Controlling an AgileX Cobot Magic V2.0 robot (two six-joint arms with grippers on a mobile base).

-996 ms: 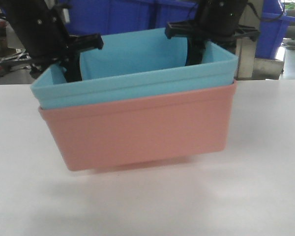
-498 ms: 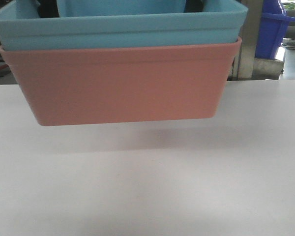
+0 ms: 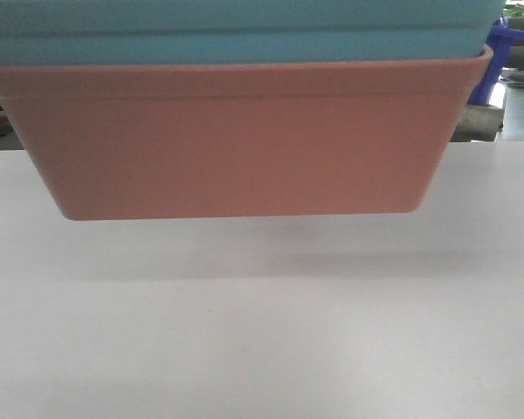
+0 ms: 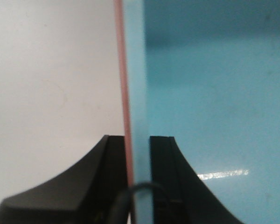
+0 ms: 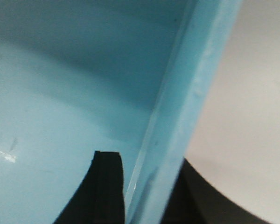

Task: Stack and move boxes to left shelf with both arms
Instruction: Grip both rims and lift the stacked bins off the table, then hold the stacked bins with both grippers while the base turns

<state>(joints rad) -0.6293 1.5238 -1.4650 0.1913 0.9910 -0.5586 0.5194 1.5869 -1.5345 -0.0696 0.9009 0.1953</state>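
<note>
The light blue tub [image 3: 236, 30] sits nested inside the salmon pink tub [image 3: 236, 140]. The stack hangs in the air above the white tabletop [image 3: 262, 332] and fills the top of the front view. My left gripper [image 4: 137, 149] is shut on the stacked left walls: one finger outside against the pink rim [image 4: 122, 70], one inside the blue tub [image 4: 214, 93]. My right gripper [image 5: 144, 182] is shut on the right wall of the stack, one finger inside the blue tub [image 5: 60, 93], one outside its rim. The shelf is out of view.
A dark blue crate [image 3: 498, 52] shows behind the stack at the far right. The stack's shadow [image 3: 271, 262] lies on the tabletop below it.
The stacked tubs have risen off the table and come closer to the front camera. Both arms are now hidden behind the stack in that view.
</note>
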